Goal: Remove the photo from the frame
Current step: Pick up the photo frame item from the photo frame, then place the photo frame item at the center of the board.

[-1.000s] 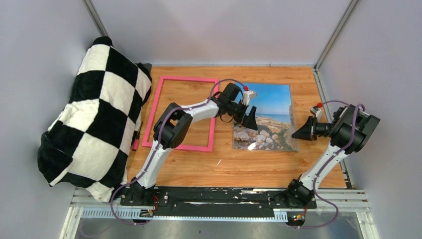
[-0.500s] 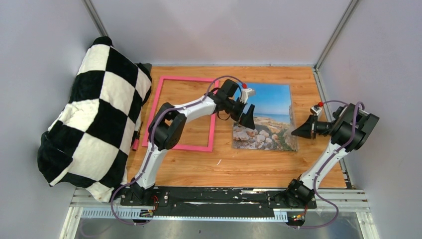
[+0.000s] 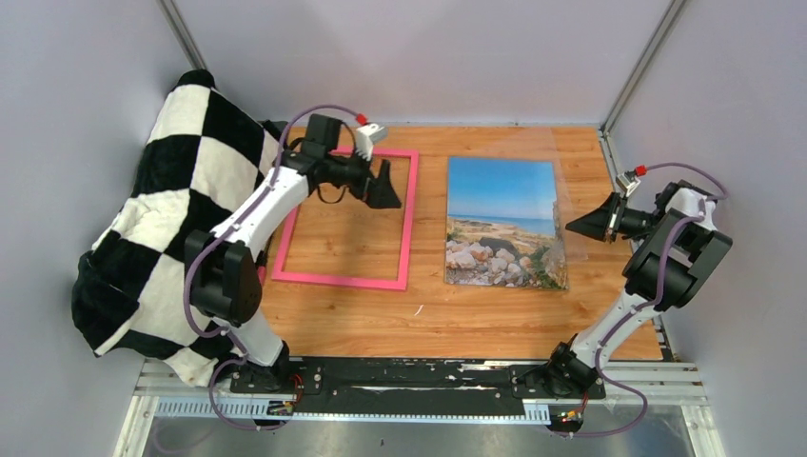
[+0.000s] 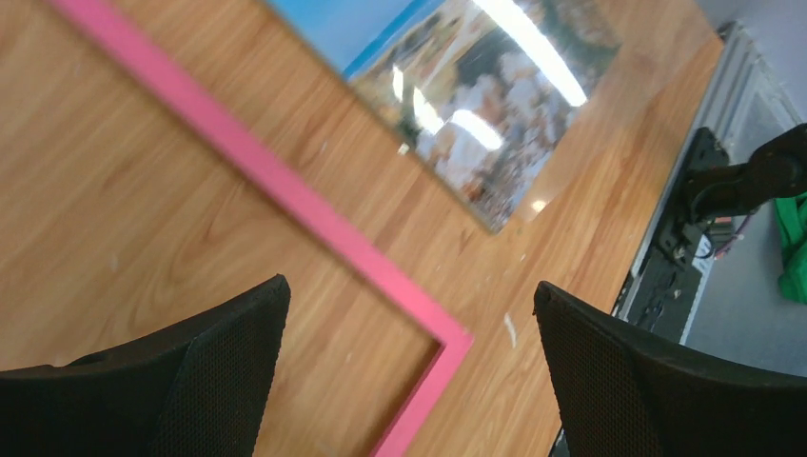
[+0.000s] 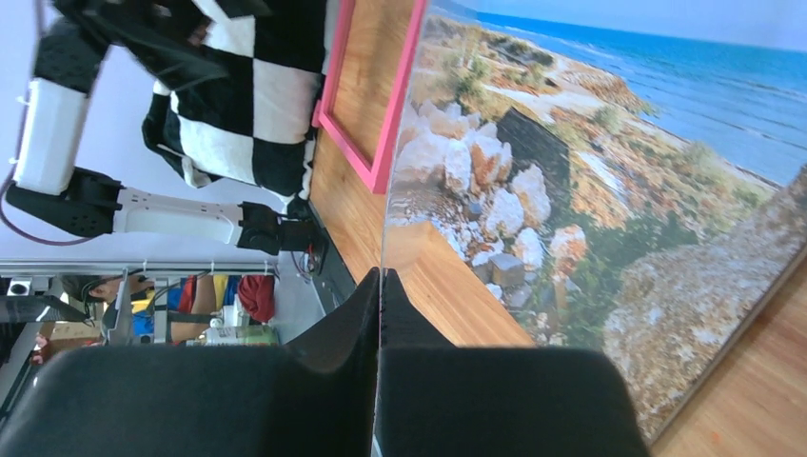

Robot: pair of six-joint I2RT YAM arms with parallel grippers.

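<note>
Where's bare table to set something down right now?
Widest: the table strip from its near edge up to the frame and the photo. Wood inside the frame is bare too, left gripper above it. Crowded: checkered blanket on the left, right gripper beside the photo.

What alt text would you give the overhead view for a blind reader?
A seaside photo lies on a table, right of an empty pink frame. The left gripper hangs open over the frame; the right gripper, shut, sits beside the photo.

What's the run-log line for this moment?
photo: out, flat on table, right of frame | frame: empty | left fingers: open, over frame | right fingers: shut, at photo's right edge
</note>
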